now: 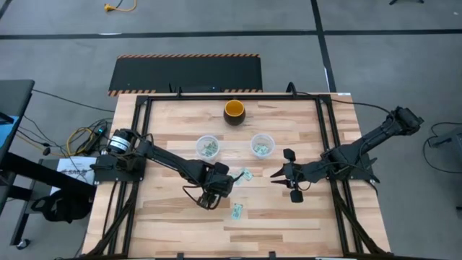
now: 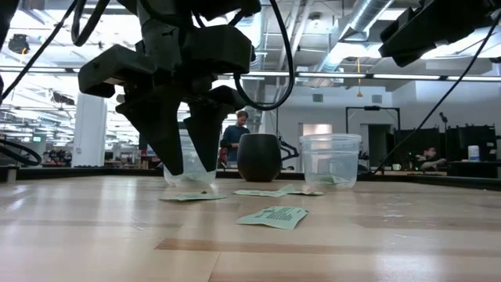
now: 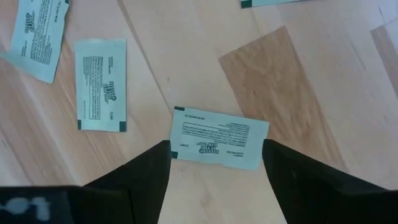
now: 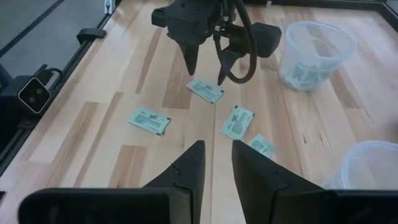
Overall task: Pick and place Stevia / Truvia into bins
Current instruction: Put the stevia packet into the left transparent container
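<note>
Several light green and white sachets lie flat on the wooden table. My left gripper (image 3: pixel 214 152) is open and points down over one sachet (image 3: pixel 219 138), with a finger beyond each short end; in the right wrist view the same gripper (image 4: pixel 207 73) stands just above that sachet (image 4: pixel 205 90). Other sachets (image 4: pixel 149 120), (image 4: pixel 237 121), (image 4: pixel 261 144) lie loose nearby. Two clear cups (image 1: pixel 208 146), (image 1: pixel 262 145) stand upright farther back, each with sachets inside. My right gripper (image 1: pixel 278 175) hovers right of the sachets, its fingers (image 4: pixel 193 168) open by a narrow gap and holding nothing.
A dark bowl with an orange inside (image 1: pixel 234 111) stands behind the cups near the table's far edge. A black frame (image 1: pixel 323 130) runs around the tabletop. One more sachet (image 1: pixel 237 210) lies toward the near edge. People show in the room beyond the table (image 2: pixel 235 133).
</note>
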Motion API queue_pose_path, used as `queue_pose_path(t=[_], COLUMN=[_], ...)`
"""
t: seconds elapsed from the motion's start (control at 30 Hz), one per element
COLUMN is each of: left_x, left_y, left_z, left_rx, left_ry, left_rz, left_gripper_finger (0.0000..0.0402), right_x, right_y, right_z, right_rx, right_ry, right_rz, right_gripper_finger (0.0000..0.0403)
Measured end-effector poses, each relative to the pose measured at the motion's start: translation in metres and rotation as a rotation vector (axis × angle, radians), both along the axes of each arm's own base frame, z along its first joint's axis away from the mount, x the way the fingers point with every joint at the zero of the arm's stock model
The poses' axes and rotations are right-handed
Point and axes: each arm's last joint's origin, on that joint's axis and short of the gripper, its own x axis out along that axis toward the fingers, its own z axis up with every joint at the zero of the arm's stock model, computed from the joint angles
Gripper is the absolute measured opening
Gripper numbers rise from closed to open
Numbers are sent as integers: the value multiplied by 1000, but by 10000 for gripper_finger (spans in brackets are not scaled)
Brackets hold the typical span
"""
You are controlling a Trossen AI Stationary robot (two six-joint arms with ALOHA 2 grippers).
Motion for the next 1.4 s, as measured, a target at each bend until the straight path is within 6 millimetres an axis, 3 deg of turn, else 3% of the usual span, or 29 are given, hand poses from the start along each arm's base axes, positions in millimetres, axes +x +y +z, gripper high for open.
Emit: queue_pose_path(t=[0.7,1.17,1.4], left_x=[9,10,10], left_y=[-3,2,2], left_z=[-29,-31,-28], left_rx=[-33,-61,-61], left_ry=[56,57,71], left_rz=[-30,-58,-58], left_gripper_finger=[245,244,203], right_x=[0,0,0], right_y=[0,0,0], right_z=[-1,-1,-1], right_rx=[-2,0,1], right_ry=[7,5,6], right_rz=[-1,-1,1], right_gripper_finger=[75,75,75])
